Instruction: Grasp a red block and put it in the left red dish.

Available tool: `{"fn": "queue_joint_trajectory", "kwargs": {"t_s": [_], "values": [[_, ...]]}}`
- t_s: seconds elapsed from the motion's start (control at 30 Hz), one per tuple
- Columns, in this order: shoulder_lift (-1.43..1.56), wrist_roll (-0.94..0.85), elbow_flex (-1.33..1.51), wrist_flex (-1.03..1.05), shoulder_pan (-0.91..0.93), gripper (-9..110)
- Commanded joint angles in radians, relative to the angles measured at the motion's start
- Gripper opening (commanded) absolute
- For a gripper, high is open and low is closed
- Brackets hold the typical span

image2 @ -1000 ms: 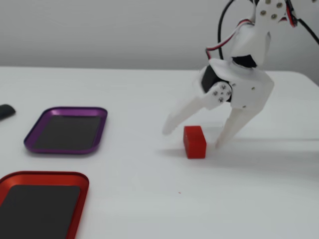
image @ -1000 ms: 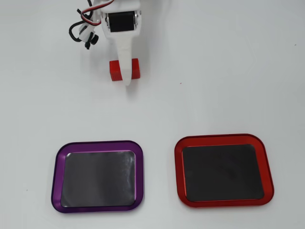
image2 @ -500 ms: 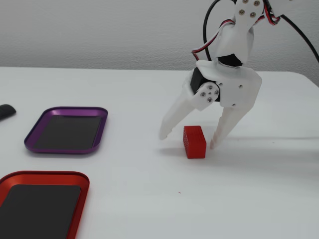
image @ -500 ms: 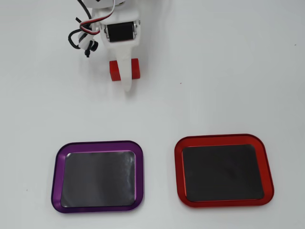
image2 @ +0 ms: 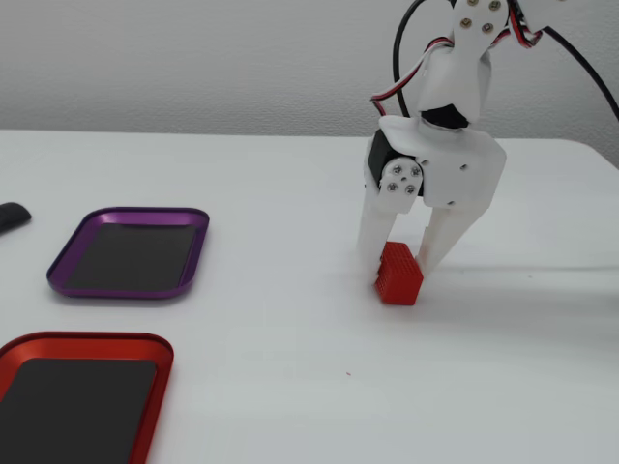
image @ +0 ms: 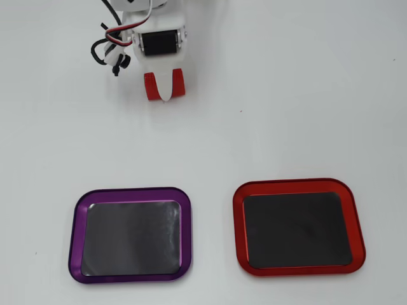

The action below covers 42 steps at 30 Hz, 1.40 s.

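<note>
The red block [image2: 398, 275] rests on the white table between the two white fingers of my gripper [image2: 397, 266]. The fingers press against its two sides. In the overhead view one white finger [image: 165, 89] covers the middle of the red block [image: 151, 87], and the gripper [image: 164, 86] sits at the top. The red dish [image: 240, 229], with a glossy red rim and dark inside, lies empty at the lower right in the overhead view. It lies at the lower left in the fixed view [image2: 87, 338], far from the gripper.
A purple-rimmed tray [image: 76, 235] of the same shape lies empty beside the red dish, and it also shows in the fixed view [image2: 126, 213]. A small dark object [image2: 10, 217] sits at the left edge. Cables [image: 108, 47] hang by the arm.
</note>
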Motion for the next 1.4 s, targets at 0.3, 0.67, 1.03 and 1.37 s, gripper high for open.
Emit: {"fn": "queue_joint_trajectory", "kwargs": {"t_s": [0.3, 0.67, 1.03, 1.37], "values": [[0.732, 0.21, 0.032, -0.026, -0.31, -1], [0.555, 0.258, 0.155, -0.479, -0.471, -1], [0.037, 0.261, -0.164, -0.572, -0.471, -1], [-0.348, 0.261, -0.509, -0.571, -0.471, 0]]}}
